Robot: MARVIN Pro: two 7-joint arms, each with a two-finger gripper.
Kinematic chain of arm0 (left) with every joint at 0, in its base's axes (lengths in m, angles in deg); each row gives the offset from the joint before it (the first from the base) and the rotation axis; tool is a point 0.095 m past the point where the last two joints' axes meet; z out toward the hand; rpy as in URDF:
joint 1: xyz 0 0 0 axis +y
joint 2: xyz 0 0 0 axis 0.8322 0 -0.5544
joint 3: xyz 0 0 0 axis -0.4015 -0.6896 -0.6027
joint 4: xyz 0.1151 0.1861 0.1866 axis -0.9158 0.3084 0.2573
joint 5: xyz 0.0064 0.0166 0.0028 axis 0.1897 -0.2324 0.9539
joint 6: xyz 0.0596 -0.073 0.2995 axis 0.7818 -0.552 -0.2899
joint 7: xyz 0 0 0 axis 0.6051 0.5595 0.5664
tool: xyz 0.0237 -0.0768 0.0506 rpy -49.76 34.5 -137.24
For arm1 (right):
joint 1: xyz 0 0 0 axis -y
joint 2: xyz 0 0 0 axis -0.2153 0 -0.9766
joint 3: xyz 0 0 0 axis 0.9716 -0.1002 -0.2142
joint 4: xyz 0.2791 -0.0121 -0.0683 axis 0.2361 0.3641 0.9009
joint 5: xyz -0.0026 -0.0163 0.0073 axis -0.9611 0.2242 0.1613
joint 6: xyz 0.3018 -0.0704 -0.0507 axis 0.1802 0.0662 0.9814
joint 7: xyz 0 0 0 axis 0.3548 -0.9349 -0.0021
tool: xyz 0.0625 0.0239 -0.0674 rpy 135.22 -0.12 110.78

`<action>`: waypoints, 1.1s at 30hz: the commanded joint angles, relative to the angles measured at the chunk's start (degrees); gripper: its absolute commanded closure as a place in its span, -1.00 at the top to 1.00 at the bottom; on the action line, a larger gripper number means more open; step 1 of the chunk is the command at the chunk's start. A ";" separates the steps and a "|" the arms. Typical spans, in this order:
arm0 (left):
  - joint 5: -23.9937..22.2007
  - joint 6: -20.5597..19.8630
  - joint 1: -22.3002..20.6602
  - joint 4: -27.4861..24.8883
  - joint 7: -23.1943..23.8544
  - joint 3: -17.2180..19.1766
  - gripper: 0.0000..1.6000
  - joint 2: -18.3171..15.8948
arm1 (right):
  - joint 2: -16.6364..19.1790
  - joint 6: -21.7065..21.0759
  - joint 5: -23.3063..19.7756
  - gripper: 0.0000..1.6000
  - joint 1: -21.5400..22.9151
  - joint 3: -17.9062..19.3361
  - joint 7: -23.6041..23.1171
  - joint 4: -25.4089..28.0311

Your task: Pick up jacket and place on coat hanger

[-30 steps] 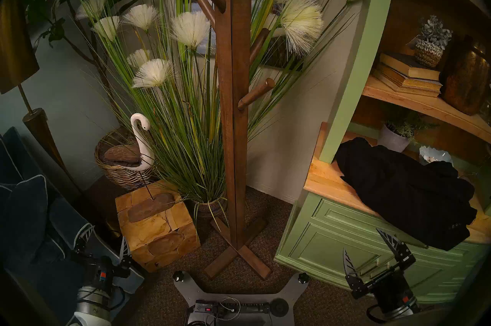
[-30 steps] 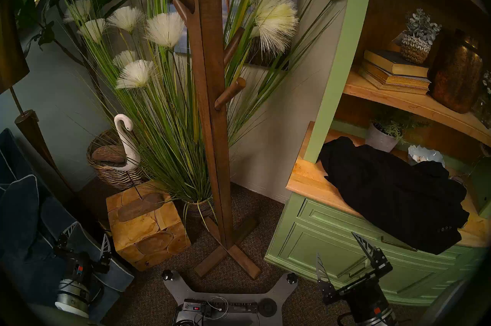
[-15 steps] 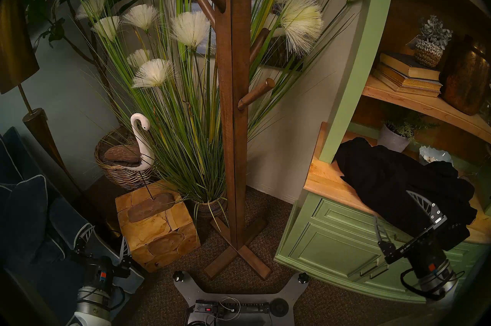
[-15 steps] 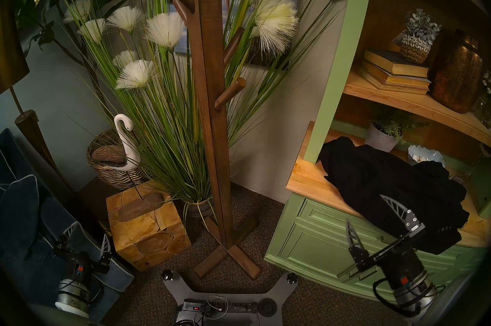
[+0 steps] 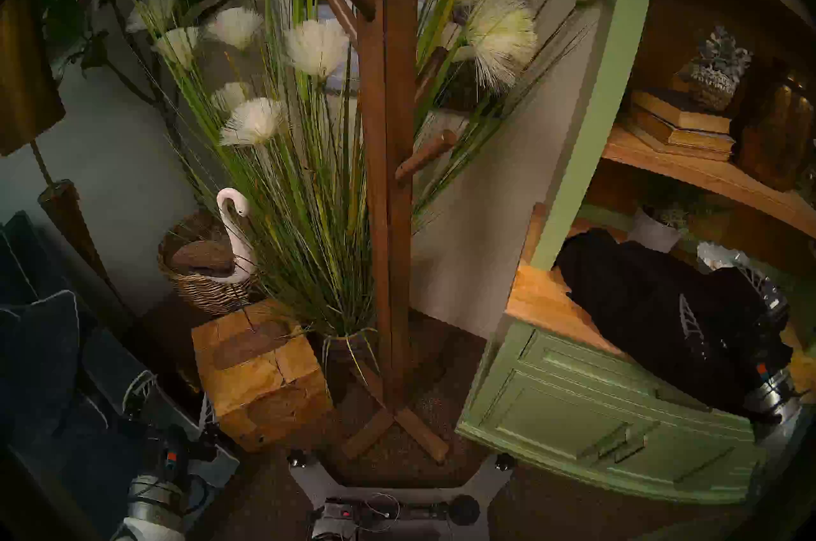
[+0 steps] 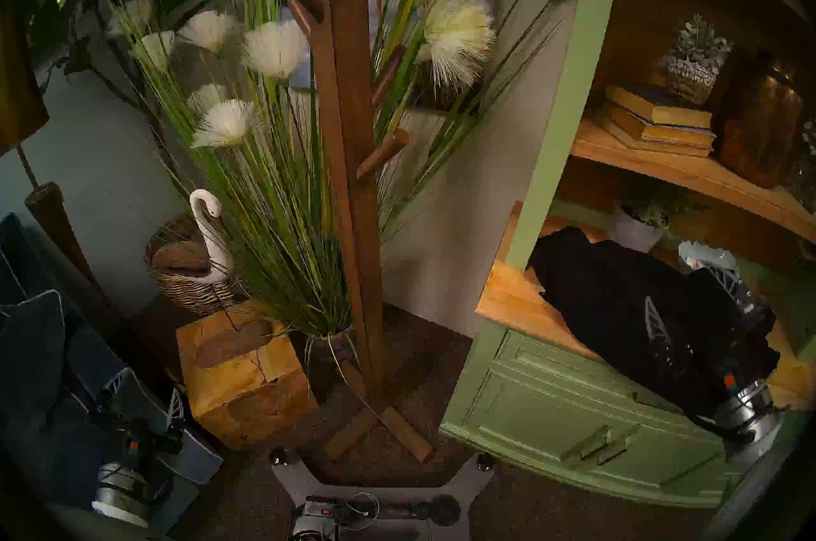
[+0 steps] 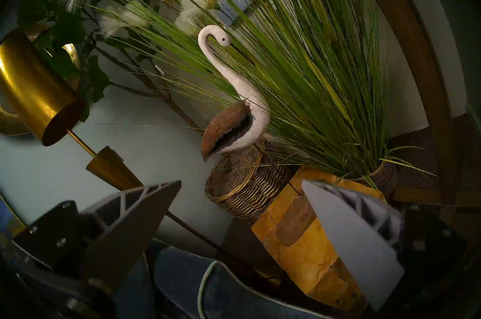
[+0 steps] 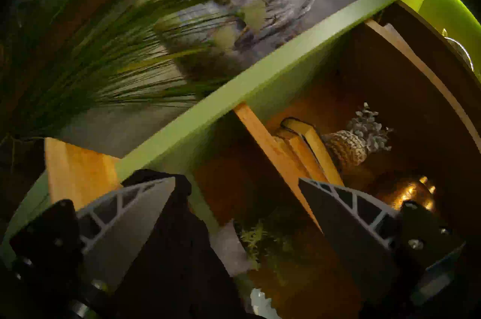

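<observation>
The black jacket [image 5: 636,297] lies crumpled on the wooden counter [image 5: 536,301] of the green cabinet, at the right; it also shows in the other head view [image 6: 605,297]. My right gripper [image 5: 715,284] is open and hangs over the jacket's right half, fingers pointing into the shelf. In the right wrist view the open right gripper [image 8: 236,179] has black jacket fabric [image 8: 169,258] below its left finger. The brown wooden coat stand [image 5: 388,173] stands in the middle on its X foot, pegs bare. My left gripper [image 5: 176,385] is open and empty, low at the left.
A wooden block stool [image 5: 260,377], a wicker basket with a white swan figure [image 5: 232,226] and a tall grass plant [image 5: 309,182] crowd the stand's left. A brass floor lamp [image 5: 66,213] and blue cushion [image 5: 39,350] are far left. A small potted plant [image 5: 653,226] sits behind the jacket.
My right gripper rose from in front of the cabinet doors and moved forward and right, over the jacket. It stayed open. The left arm and the jacket did not move.
</observation>
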 commanded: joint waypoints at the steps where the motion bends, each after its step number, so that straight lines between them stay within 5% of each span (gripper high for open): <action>1: 0.09 0.28 0.11 -1.25 -0.15 0.13 1.00 -0.02 | 5.25 -7.36 -10.03 1.00 2.06 0.91 -0.18 3.28; 13: 0.08 0.25 0.27 -1.44 -0.14 0.16 1.00 0.00 | 11.61 -19.32 -22.37 1.00 0.30 4.72 -6.09 2.84; 24: 0.07 0.26 -0.07 -0.93 -0.12 0.09 1.00 -0.05 | 17.60 -31.43 -17.78 1.00 8.71 8.07 -9.53 -2.06; 30: 0.07 0.27 -0.16 -0.75 -0.11 0.07 1.00 -0.06 | 22.54 -36.91 -14.31 1.00 11.25 7.01 -12.31 -5.76; 33: 0.08 0.28 -0.18 -0.71 -0.11 0.06 1.00 -0.07 | 22.07 -37.25 -12.31 1.00 13.12 6.24 -12.59 -6.57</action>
